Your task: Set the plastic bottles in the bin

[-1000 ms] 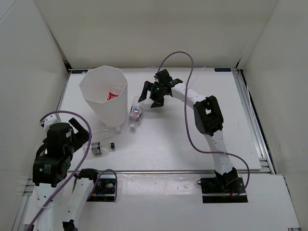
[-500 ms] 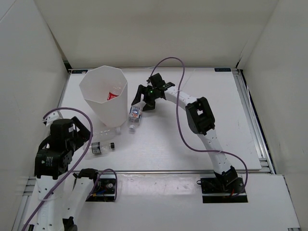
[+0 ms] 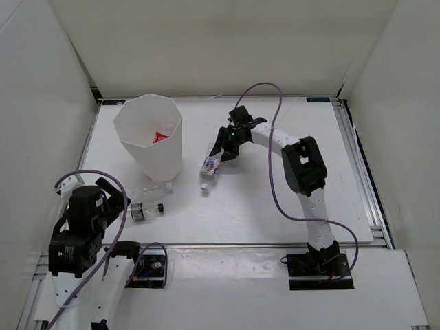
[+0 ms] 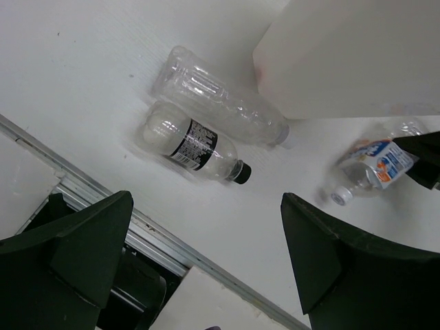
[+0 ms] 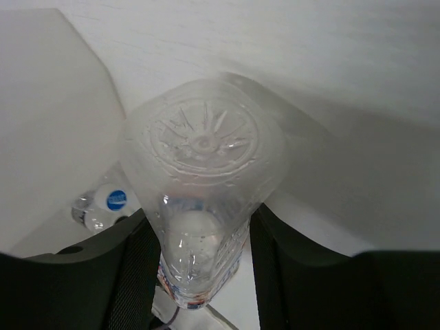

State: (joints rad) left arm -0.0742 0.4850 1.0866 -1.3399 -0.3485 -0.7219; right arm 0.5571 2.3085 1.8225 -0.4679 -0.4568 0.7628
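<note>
My right gripper [image 3: 223, 150] [image 5: 199, 271] is shut on the blue-white labelled bottle [image 3: 210, 167] [image 5: 203, 172] [image 4: 375, 168], gripping it near its base; its cap points down toward the table. The white bin [image 3: 155, 161] [image 4: 357, 55] [image 5: 48, 124] stands to the left with a red-labelled bottle [image 3: 160, 137] inside. A black-capped bottle [image 3: 146, 210] [image 4: 196, 143] and a clear unlabelled bottle [image 3: 152, 188] [image 4: 220, 106] lie at the foot of the bin. My left gripper [image 3: 110, 199] [image 4: 206, 234] hangs open and empty, near the table's front left edge.
A metal rail [image 4: 158, 234] runs along the table's near edge under the left gripper. White walls close in the table on three sides. A purple cable [image 3: 271, 172] loops beside the right arm.
The right gripper has shut on the blue-white labelled bottle and shifted it a little right, away from the bin. The left arm has stayed in place near the near edge.
</note>
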